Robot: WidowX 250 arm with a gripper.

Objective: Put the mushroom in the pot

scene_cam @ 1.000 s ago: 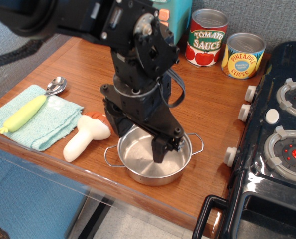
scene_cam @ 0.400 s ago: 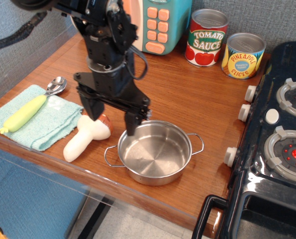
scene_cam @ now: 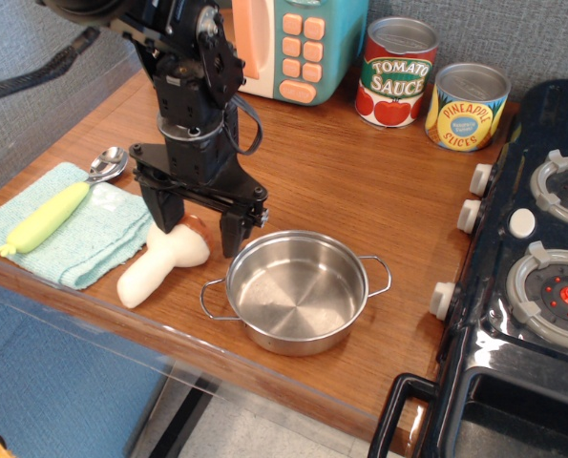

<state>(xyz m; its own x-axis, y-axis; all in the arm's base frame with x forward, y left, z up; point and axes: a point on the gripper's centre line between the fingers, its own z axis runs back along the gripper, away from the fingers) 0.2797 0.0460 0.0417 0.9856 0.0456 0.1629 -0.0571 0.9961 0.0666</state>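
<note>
The mushroom (scene_cam: 159, 262) lies on its side on the wooden table, cream stem pointing front-left, reddish-brown cap (scene_cam: 197, 225) partly hidden under my gripper. The steel pot (scene_cam: 296, 291) stands empty just right of it, wire handles left and right. My black gripper (scene_cam: 194, 227) is open, pointing down, its two fingers (scene_cam: 232, 233) straddling the mushroom's cap end. The right finger is near the pot's left rim. It holds nothing.
A teal cloth (scene_cam: 69, 224) with a yellow-green handled spoon (scene_cam: 59, 205) lies at the left. Two tin cans (scene_cam: 396, 72) and a toy microwave (scene_cam: 293, 48) stand at the back. A black toy stove (scene_cam: 532, 258) is at the right. The table's front edge is near the pot.
My gripper has moved left from above the pot to over the mushroom's cap, still open. The mushroom has shifted slightly. The pot has not moved.
</note>
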